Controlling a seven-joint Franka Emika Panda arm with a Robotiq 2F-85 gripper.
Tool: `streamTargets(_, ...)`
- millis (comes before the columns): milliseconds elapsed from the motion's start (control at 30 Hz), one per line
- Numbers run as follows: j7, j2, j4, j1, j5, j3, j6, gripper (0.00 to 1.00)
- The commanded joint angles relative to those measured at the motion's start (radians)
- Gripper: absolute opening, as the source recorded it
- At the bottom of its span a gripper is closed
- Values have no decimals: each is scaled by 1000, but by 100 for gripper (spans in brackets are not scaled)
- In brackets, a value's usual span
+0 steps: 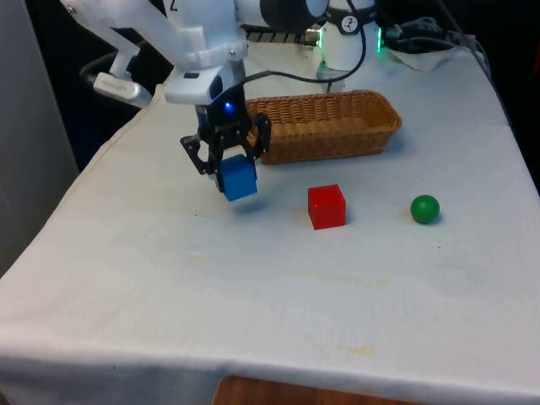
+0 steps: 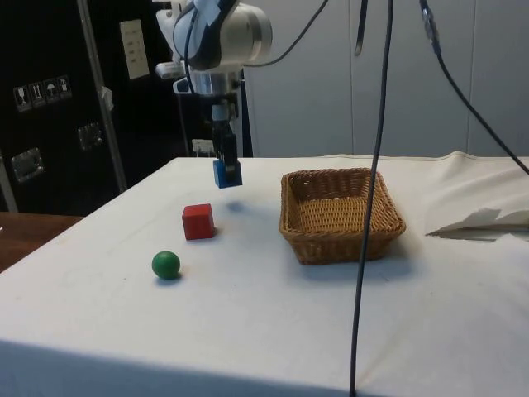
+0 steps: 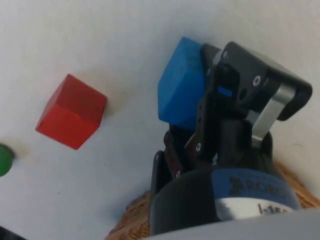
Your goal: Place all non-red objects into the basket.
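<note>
- A white cloth covers the desk [image 1: 169, 287], and it is bare at the near edge in the front view.
- Further in lie a green ball [image 1: 424, 208] and, toward the front view's left of it, a red cube [image 1: 326, 207], well apart.
- Beyond them the end effector [image 1: 228, 169] pinches a blue cube [image 1: 238, 178], which seems lifted clear of the cloth, though the gap is hard to judge.
- Farthest stands the wicker basket [image 1: 337, 126], just beside the end effector.
</note>
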State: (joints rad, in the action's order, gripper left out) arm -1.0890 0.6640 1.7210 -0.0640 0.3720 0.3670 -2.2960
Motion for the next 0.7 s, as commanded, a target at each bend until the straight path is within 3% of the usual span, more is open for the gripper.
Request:
streamTargets(0, 2, -14, 8, -5, -9, 6, 4, 2)
streamTargets(100, 0, -18, 6, -1, -2, 4, 8, 2)
streamTargets(167, 3, -36, 16, -7, -12, 12, 16, 2)
streamTargets(367, 3, -69, 21, -9, -19, 24, 41, 2)
streamTargets(400, 0, -60, 12, -4, -8, 18, 44, 2)
streamTargets(433, 2, -79, 25, -11, -21, 28, 46, 2)
streamTargets(500, 1, -90, 28, -13, -23, 32, 53, 2)
streamTargets(600, 1, -110, 36, -13, -31, 35, 62, 2)
streamTargets(633, -2, -96, 25, -6, -18, 27, 62, 2)
streamTargets(667, 2, -116, 38, -13, -35, 36, 65, 2)
